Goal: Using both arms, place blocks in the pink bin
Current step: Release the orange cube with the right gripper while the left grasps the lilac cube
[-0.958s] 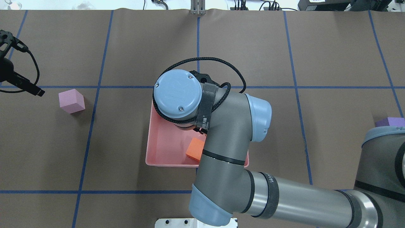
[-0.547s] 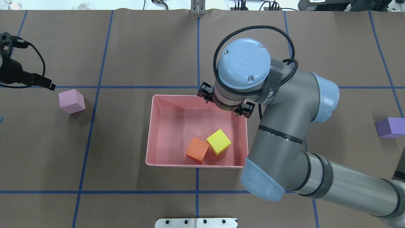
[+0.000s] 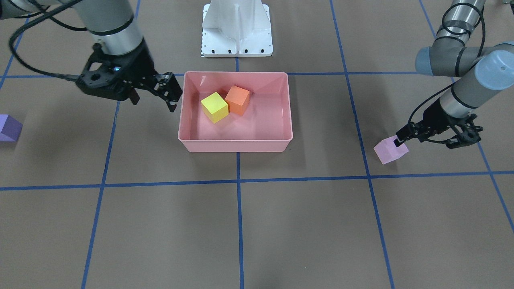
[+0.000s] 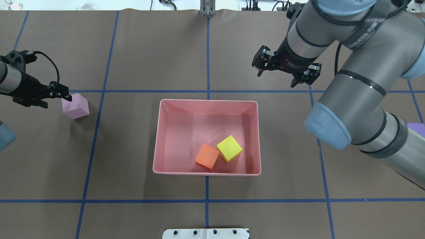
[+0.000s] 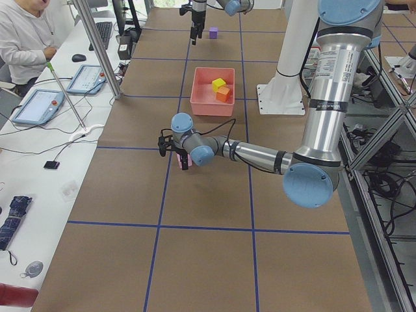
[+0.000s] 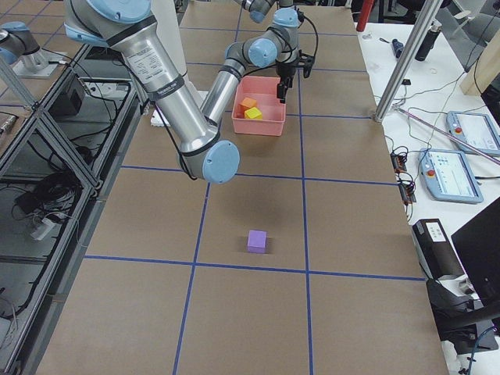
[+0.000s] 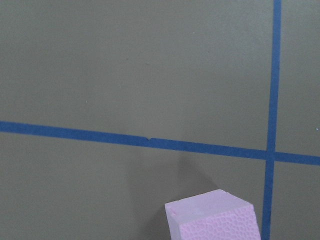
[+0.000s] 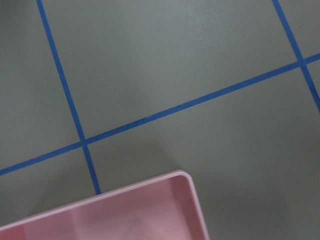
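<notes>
1. Clock readings follow the overhead view, twelve o'clock pointing away from the robot. The pink bin (image 4: 208, 100) sits mid-table on the brown table (image 4: 142, 49).
2. Two are home! The orange block (image 4: 206, 156) and the yellow block (image 4: 229, 149) lie on the bin floor in its 5 o'clock part. The yellow is at 2 o'clock of the orange, and they look to be touching.
3. The right gripper (image 4: 286, 70) hangs in the air at 1 o'clock of the bin, outside the rim. Its jaws are spread wide with nothing between them. Its wrist camera catches just one bin corner.
4. Over at 9 o'clock, the left gripper (image 4: 49, 99) is low beside the pale pink-lilac block (image 4: 75, 106). The jaws look released and the block is not between them. One fingertip (image 4: 67, 97) sits right at the block's 10 o'clock corner; whether it touches, I cannot tell.
5. That block stands on the table well apart from the bin, near a crossing of blue tape lines (image 4: 96, 132).
6. The purple block (image 4: 416, 126) is far out at 3 o'clock, partly hidden behind the right arm (image 4: 352, 99). It stands alone, well apart from both grippers.
</notes>
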Tool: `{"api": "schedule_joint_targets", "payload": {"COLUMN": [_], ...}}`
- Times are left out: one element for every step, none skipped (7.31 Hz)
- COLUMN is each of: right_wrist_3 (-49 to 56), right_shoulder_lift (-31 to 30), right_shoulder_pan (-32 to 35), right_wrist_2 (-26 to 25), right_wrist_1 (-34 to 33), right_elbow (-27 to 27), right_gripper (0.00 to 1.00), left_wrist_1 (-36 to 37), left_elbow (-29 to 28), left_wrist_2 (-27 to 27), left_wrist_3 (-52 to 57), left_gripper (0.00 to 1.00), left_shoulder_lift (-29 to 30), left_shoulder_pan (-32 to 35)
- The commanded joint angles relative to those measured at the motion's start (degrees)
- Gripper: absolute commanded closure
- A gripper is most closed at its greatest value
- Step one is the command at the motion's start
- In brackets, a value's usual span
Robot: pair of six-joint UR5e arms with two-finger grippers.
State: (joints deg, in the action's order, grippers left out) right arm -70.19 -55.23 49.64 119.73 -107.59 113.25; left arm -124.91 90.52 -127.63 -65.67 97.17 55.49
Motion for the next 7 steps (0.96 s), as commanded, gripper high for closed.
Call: {"api": "schedule_joint_targets", "payload": {"right_wrist_3": [15.5, 18.7, 18.9, 18.9, 19.0, 19.0, 19.0], "right_shoulder_lift": [-5.5, -6.9, -7.4, -7.4, -7.5, -7.5, -8.0], "right_shoulder_pan": [8.9, 10.8, 10.9, 10.9, 10.9, 10.9, 10.8], "right_wrist_2": [5.9, 7.5, 7.4, 7.4, 7.4, 7.4, 7.1], "right_wrist_1": [-0.1, -0.1, 0.0, 0.0, 0.0, 0.1, 0.1], "right_elbow": [0.1, 0.1, 0.1, 0.1, 0.1, 0.1, 0.0], "right_gripper": [0.0, 0.0, 0.0, 0.0, 0.0, 0.0, 0.0], "left_wrist_1": [0.0, 0.0, 0.1, 0.1, 0.2, 0.2, 0.2], "left_elbow": [0.0, 0.0, -0.1, -0.1, 0.0, -0.3, -1.2], "left_wrist_2": [0.7, 0.5, 0.4, 0.2, 0.0, 0.1, 0.4], "left_wrist_3": [-3.8, -4.9, -5.0, -5.0, -5.0, -5.0, -4.8], "left_gripper": [0.0, 0.0, 0.0, 0.0, 0.0, 0.0, 0.0], "left_shoulder_lift": [0.2, 0.7, 1.4, 2.1, 2.3, 2.5, 3.1], "left_shoulder_pan": [-2.2, -2.3, -2.3, -2.3, -2.3, -2.3, -2.3]}}
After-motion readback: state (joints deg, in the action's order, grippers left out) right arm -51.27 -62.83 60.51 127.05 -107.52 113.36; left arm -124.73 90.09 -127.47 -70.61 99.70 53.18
